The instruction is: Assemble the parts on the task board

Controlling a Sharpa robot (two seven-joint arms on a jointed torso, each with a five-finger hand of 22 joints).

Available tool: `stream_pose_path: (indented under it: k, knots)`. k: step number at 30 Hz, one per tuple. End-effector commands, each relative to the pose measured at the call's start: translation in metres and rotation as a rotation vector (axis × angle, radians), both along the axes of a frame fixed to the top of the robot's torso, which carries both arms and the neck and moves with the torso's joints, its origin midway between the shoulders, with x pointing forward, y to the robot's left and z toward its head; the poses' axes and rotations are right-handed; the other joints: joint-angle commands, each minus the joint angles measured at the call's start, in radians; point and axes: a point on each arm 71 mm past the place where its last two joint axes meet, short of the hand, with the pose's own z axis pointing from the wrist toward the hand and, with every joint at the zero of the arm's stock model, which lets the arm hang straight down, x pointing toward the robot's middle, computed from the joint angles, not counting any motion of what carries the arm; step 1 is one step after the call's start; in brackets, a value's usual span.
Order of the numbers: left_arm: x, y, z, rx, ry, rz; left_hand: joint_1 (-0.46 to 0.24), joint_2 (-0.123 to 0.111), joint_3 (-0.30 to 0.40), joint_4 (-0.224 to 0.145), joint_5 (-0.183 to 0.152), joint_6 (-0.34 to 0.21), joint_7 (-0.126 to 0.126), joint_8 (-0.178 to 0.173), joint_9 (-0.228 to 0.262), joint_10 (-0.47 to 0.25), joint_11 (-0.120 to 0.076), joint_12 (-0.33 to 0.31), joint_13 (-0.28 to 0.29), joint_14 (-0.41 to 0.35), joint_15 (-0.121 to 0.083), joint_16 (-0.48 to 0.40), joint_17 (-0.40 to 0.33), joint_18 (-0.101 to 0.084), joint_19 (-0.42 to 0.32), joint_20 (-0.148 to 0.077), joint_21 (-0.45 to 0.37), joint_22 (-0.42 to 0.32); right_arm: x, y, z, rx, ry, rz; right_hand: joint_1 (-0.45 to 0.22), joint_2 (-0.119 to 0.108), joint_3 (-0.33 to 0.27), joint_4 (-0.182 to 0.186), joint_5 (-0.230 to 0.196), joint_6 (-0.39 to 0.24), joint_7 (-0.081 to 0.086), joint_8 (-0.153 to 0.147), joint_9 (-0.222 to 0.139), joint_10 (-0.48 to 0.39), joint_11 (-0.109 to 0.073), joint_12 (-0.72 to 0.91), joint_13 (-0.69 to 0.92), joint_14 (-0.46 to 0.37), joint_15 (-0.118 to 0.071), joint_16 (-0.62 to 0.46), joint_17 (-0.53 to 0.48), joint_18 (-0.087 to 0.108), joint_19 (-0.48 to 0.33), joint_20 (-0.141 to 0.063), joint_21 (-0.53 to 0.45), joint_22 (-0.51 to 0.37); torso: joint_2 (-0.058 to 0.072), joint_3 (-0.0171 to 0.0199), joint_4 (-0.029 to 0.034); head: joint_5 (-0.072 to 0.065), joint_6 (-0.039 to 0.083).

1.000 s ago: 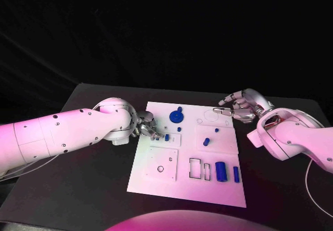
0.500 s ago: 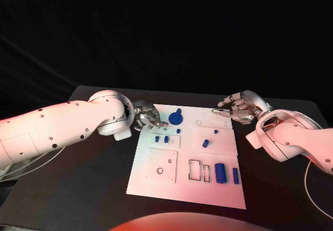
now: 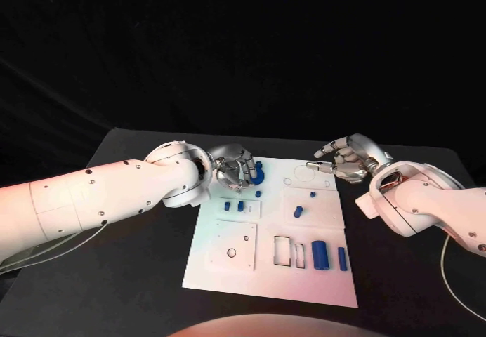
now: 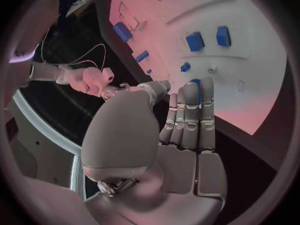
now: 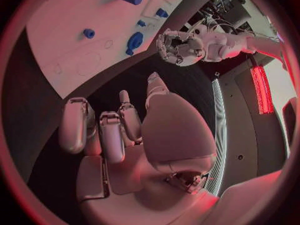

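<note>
Head view: the left hand is seen raised over the far left part of the board, fingers curled loosely, nothing visibly held. A second ago it was nearer the board's left edge, over the small framed recess; half a second ago it had drawn back toward the far corner. Now it is hovering just beside the round blue part, partly covering it from this angle. Whether contact is made cannot be told.

In the left wrist view the fingers are held straight and close together with the thumb alongside, empty, and the board is spread beyond them.

Two small blue pegs are now exposed in the framed recess that the hand has left. That is judged to mean the placement there is done and the round part is being approached next.

The right hand is held above the board's far right corner, fingers spread and bent, clasping nothing; it has barely shifted across the second. In the right wrist view its fingers are apart and empty.

Other parts lie untouched on the board: a short peg mid-board and a larger cylinder with a slim bar near the right edge. The board rests on the black counter.
</note>
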Motion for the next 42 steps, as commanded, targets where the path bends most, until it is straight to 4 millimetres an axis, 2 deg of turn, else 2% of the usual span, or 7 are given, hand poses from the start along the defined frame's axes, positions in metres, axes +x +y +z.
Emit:
stream_pose_path:
  k: [1,4,10,12,16,27,42]
  knots:
    - [-0.001,-0.014,0.007,0.025,-0.246,-0.16,0.01,-0.007,0.0,-0.013,-0.009,0.02,0.019,-0.024,-0.028,0.004,0.008,-0.024,-0.026,-0.011,0.001,0.002,-0.01,0.011,-0.011,0.002,0.004,0.005,0.0,0.002,0.001,-0.001,-0.014,0.015,-0.002,0.01,-0.003,-0.005,0.001,-0.008,-0.003,0.004,0.002,-0.008,0.0,-0.007,0.0,0.074,-0.007,-0.007,0.127,0.012,-0.005,-0.001,-0.006,0.071,0.0,-0.0006,-0.0022,-0.004,0.002]
    - [0.0,-0.023,0.0,0.091,-0.293,-0.228,0.002,-0.024,-0.013,-0.016,-0.011,0.044,0.019,-0.05,-0.058,-0.002,0.007,-0.06,-0.058,-0.015,0.006,0.011,-0.019,0.012,-0.018,0.005,0.005,0.007,0.0,0.002,0.001,-0.002,-0.016,0.018,0.0,0.012,-0.002,-0.005,0.001,-0.008,-0.003,0.004,0.002,-0.007,0.0,-0.006,0.001,0.074,-0.007,-0.006,0.128,0.012,-0.004,-0.001,-0.005,0.073,0.001,0.0006,-0.0005,-0.009,0.004]
    - [0.001,-0.033,-0.01,0.18,-0.309,-0.295,-0.01,-0.037,-0.035,-0.012,-0.012,0.06,0.012,-0.082,-0.089,0.002,0.004,-0.091,-0.089,-0.005,0.005,0.037,-0.026,0.013,-0.011,0.006,0.008,0.009,0.0,0.003,0.001,-0.002,-0.018,0.02,0.0,0.012,-0.002,-0.005,0.001,-0.008,-0.003,0.004,0.002,-0.007,0.0,-0.006,0.001,0.074,-0.007,-0.006,0.128,0.012,-0.004,-0.001,-0.005,0.073,0.002,0.0007,-0.0002,-0.012,0.005]
    - [0.001,-0.037,-0.013,0.22,-0.305,-0.315,-0.021,-0.043,-0.058,-0.006,-0.012,0.081,0.006,-0.1,-0.109,0.011,0.001,-0.105,-0.107,0.011,0.002,0.069,-0.028,0.013,0.0,0.005,0.016,0.013,-0.001,0.004,0.001,-0.002,-0.018,0.021,0.0,0.012,-0.002,-0.005,0.001,-0.008,-0.003,0.004,0.002,-0.007,0.0,-0.006,0.001,0.074,-0.007,-0.006,0.128,0.012,-0.004,-0.001,-0.005,0.073,0.002,0.0007,-0.0004,-0.013,0.004]
    - [0.002,-0.039,-0.018,0.262,-0.294,-0.328,-0.018,-0.04,-0.069,-0.006,-0.011,0.095,0.004,-0.113,-0.122,0.024,-0.001,-0.11,-0.117,0.04,0.0,0.111,0.005,0.013,0.011,0.003,0.026,0.019,-0.001,0.004,0.001,-0.002,-0.019,0.021,0.0,0.012,-0.002,-0.005,0.001,-0.008,-0.003,0.004,0.002,-0.007,0.0,-0.006,0.001,0.074,-0.007,-0.006,0.128,0.012,-0.004,-0.001,-0.005,0.073,0.002,0.0008,-0.0015,-0.014,0.003]
    - [0.006,-0.041,-0.026,0.344,-0.254,-0.335,-0.014,-0.039,-0.082,-0.004,-0.011,0.115,0.003,-0.126,-0.137,0.019,0.001,-0.132,-0.136,0.045,0.002,0.137,0.004,0.012,0.015,0.004,0.035,0.025,-0.001,0.004,0.001,0.0,-0.024,0.018,0.003,0.013,-0.002,-0.005,0.001,-0.008,-0.003,0.005,0.001,-0.028,0.0,-0.025,-0.023,0.074,-0.007,-0.008,0.124,0.013,-0.006,-0.001,-0.01,0.07,0.001,0.001,-0.0001,-0.019,-0.002]
    - [0.011,-0.042,-0.029,0.365,-0.251,-0.324,0.014,-0.015,-0.064,-0.014,-0.008,0.155,0.0,-0.139,-0.155,0.053,-0.002,-0.146,-0.156,0.079,-0.001,0.198,0.045,0.013,0.022,0.001,0.062,0.043,-0.002,0.004,0.002,0.0,-0.025,0.018,0.003,0.013,-0.003,-0.005,0.001,-0.009,-0.003,0.005,0.001,-0.031,0.0,-0.028,-0.027,0.073,-0.007,-0.008,0.124,0.013,-0.006,-0.001,-0.009,0.07,0.001,0.0014,-0.0001,-0.019,-0.003]
